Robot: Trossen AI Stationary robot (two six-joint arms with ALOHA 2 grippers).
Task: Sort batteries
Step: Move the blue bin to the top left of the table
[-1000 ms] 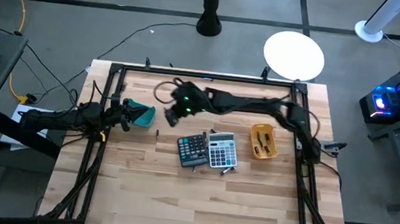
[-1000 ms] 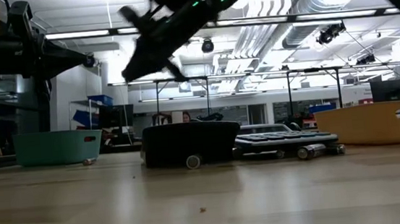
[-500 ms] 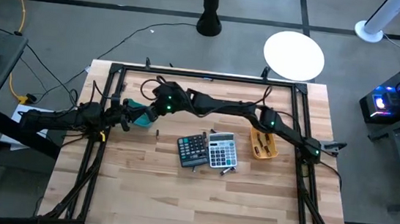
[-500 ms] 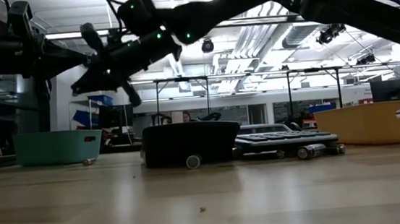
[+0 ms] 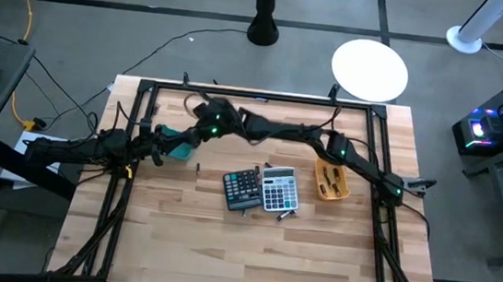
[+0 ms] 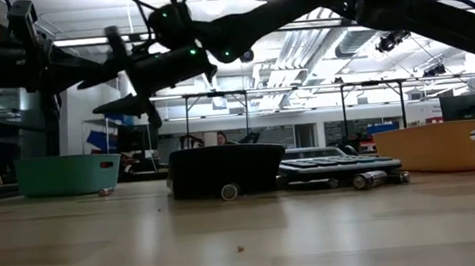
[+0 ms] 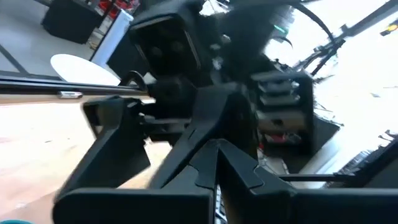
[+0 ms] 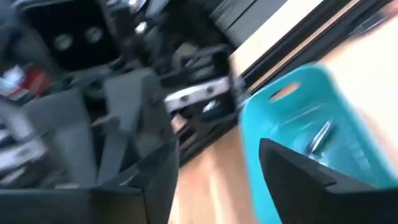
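In the low view, nearest the camera, four batteries lie on the counter (image 6: pixel 246 235): one (image 6: pixel 229 191) against the front of the dark calculator (image 6: pixel 223 170), two (image 6: pixel 371 179) right of centre by the grey calculator (image 6: pixel 335 166), and one (image 6: pixel 104 193) at the foot of the teal tray (image 6: pixel 67 174) at centre left. The high view shows two calculators at mid-frame, one dark (image 5: pixel 242 188) and one grey (image 5: pixel 279 189). It also shows two trays, teal (image 5: pixel 177 143) at left and yellow (image 5: pixel 331 178) at right, the yellow one with a few dark batteries (image 5: pixel 326 175) inside that are too small to count.

The change lies farther back. A second ago the right end effector (image 5: pixel 201 110) was above the calculators; it has since swung to the upper left and now hangs over the teal tray, its fingers spread wide and empty. The right wrist view looks into that tray (image 8: pixel 305 124), where at least one silvery battery (image 8: pixel 318 135) rests. That suggests a battery has just been delivered, so another pick-up from the loose ones probably follows.

The left end effector (image 5: pixel 154 141) waits at the tray's left edge; it is closed.
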